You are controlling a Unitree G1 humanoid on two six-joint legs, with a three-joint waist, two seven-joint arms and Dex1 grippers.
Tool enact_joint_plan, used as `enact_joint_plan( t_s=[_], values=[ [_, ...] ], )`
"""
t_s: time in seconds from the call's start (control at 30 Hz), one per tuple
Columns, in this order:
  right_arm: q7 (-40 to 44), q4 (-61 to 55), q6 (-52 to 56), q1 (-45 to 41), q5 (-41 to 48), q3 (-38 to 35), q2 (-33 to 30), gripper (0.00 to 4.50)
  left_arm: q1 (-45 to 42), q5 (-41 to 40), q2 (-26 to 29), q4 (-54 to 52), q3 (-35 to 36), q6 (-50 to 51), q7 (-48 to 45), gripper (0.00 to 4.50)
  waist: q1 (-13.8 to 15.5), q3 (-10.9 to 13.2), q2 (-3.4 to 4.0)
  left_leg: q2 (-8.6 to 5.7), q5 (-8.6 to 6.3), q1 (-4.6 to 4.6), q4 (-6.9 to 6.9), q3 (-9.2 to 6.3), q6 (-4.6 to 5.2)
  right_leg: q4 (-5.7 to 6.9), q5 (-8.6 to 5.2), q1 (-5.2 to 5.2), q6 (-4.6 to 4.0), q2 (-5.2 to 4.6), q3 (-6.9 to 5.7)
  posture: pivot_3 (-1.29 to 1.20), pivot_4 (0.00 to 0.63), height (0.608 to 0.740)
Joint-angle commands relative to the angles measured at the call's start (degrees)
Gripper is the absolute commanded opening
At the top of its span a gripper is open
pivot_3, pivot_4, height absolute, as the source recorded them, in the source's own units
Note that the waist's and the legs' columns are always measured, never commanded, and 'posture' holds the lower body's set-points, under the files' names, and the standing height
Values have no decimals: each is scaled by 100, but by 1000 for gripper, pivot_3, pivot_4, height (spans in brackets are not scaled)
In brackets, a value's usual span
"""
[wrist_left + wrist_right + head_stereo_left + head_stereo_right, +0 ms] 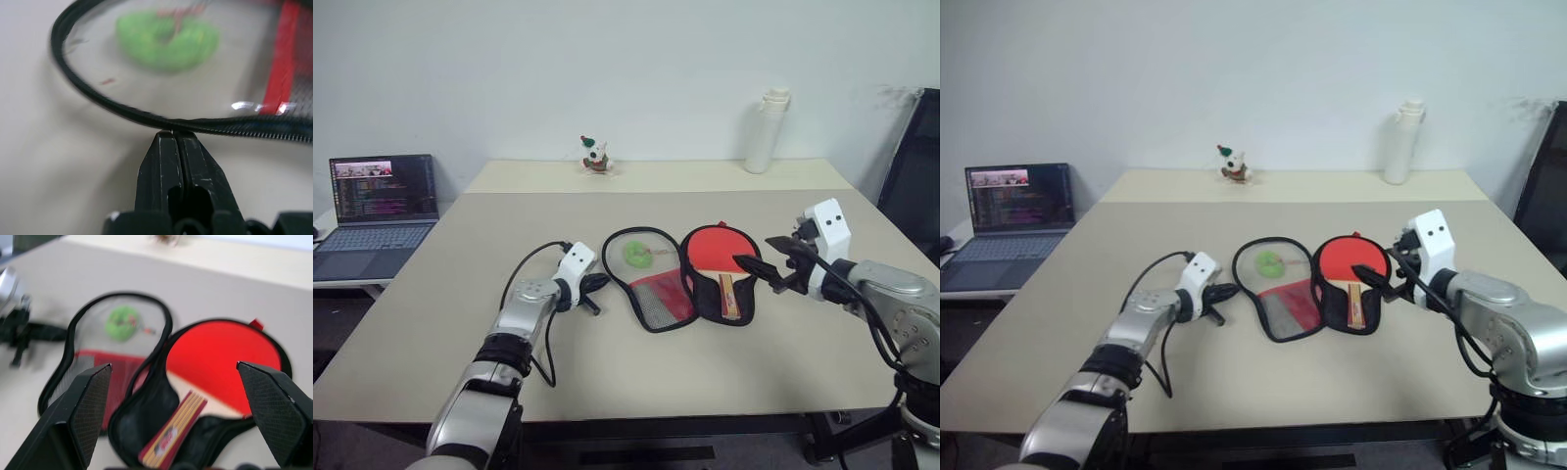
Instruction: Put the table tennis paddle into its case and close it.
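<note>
Red rubber-faced table tennis paddle with a striped wooden handle (718,262) lies inside the black half of the soft zip case (680,279), which is spread open flat on the beige table (431,294). Insertion appears done; closing is in hand. Left gripper (595,288), fingers pressed together, touches the mesh flap's black edging, apparently pinching it. Right gripper (771,266) hovers beside the case, jaws wide and empty. Next move probably: fold the mesh flap over the paddle, then zip.

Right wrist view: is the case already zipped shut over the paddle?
No. The case lies spread open on the table, and the paddle rests uncovered in one half, its red face and striped handle fully showing.
</note>
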Motion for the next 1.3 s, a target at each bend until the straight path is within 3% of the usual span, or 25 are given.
enact_joint_plan(
  t_s=[0.03, 0.37, 0.53, 0.67, 0.83, 0.93, 1.1, 1.3],
  values=[
    [409, -330, -130, 222, 332, -422, -384, 4500, -520, -79, -186, 58, 61, -204, -164, 62, 13, 1, -2, -3, 0, -2, 0, -1, 0, -1, 0, 0, 0, 0, 0, 0, 150, 740],
    [1227, -349, -685, 1429, 539, -1171, -1284, 4500, -2047, 84, -1221, 1202, -45, -899, -350, 62, 57, 6, -11, -18, 0, -5, 2, 8, 0, -9, 0, 1, 3, 7, -4, 0, 150, 740],
    [1143, -278, -818, 1616, 497, -1326, -1431, 4500, -2814, 204, -1845, 2108, 34, -1282, 89, 62, 43, 10, -18, -21, -1, -2, 1, 14, 0, -9, -1, 1, 5, 9, -2, 0, 150, 740],
    [908, -207, -705, 1502, 540, -1229, -1362, 4500, -2998, 201, -1978, 2330, 109, -1457, 147, 62, 7, 12, -19, -17, -1, 1, -1, 15, 0, -9, -1, 1, 5, 14, 0, 0, 150, 740],
    [528, 377, -880, 1021, 268, -595, -1028, 4500, -2687, 152, -1676, 2140, 166, -1560, -181, 62, -80, 14, -21, -12, -1, 12, -2, 17, 0, -1, -1, 1, 5, 18, 8, 0, 150, 740],
    [345, 1034, -1005, 601, 18, -165, -748, 4500, -2212, -90, -1365, 1650, 265, -1443, -974, 62, -97, 11, -16, -7, -1, 18, -3, 22, 0, 6, 0, 0, 4, 25, 13, 0, 150, 740],
    [374, 2166, -1239, -80, -440, 579, -412, 4500, -981, -793, -581, -233, 424, -745, -2326, 62, -88, 13, -12, 3, 0, 14, -3, 25, -1, 17, -1, -12, 0, 30, 17, 0, 150, 740],
    [549, 3414, -1827, -615, -1007, 1154, -36, 4500, 261, -1583, 293, -2706, 718, 817, -2474, 62, -33, 14, -12, 9, 0, 6, 3, 9, -1, 20, -1, -12, -2, 21, 19, 0, 150, 740]
  ],
)
